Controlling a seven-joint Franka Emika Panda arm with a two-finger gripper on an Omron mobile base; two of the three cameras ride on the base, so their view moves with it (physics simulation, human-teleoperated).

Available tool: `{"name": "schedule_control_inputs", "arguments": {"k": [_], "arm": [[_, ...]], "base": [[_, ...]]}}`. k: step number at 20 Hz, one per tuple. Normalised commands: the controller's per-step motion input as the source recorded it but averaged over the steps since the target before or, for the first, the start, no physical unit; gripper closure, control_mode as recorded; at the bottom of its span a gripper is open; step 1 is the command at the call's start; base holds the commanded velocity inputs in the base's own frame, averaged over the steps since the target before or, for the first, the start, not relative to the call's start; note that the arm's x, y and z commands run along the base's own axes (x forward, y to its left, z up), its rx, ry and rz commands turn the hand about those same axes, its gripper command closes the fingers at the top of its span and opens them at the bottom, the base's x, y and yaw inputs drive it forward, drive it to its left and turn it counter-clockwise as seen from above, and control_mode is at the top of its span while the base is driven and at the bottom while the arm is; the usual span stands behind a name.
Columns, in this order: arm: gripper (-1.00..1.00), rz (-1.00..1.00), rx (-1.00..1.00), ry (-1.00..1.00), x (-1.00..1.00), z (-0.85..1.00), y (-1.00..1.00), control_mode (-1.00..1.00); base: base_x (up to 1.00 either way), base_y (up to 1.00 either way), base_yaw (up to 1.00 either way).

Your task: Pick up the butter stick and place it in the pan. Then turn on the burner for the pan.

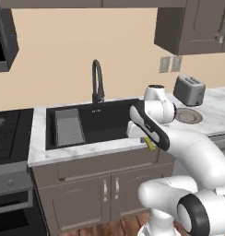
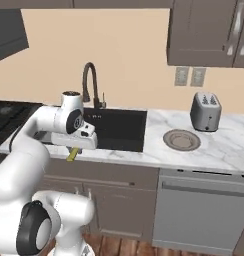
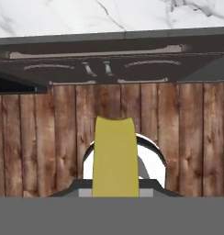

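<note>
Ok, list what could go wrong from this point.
1. The butter stick hangs in the shut gripper out past the counter edge, over the wooden floor; a slip would likely drop it there.
2. Swinging toward the cooktop, the arm might clip the faucet.

You get two base cams behind the arm, left and right, both looking forward and down at the same sink (image 1: 93, 120) and counter (image 2: 219, 145). Hand cam faces straight down, floor (image 3: 36, 137) well below.
</note>
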Motion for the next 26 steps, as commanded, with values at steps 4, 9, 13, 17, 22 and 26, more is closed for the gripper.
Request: {"name": "schedule_control_inputs", "arguments": {"k": [4,9,13,17,22,26], "arm": [[1.00,0.00,0.00,0.00,0.00,0.00,0.00,1.00],[1.00,0.00,0.00,0.00,0.00,0.00,0.00,1.00],[1.00,0.00,0.00,0.00,0.00,0.00,0.00,1.00],[1.00,0.00,0.00,0.00,0.00,0.00,0.00,1.00],[1.00,0.00,0.00,0.00,0.00,0.00,0.00,1.00],[1.00,0.00,0.00,0.00,0.00,0.00,0.00,1.00]], "base": [[-0.01,1.00,0.00],[0.00,1.00,0.00],[0.00,1.00,0.00],[0.06,1.00,0.00],[0.29,1.00,0.00],[0.59,0.64,0.00]]}}
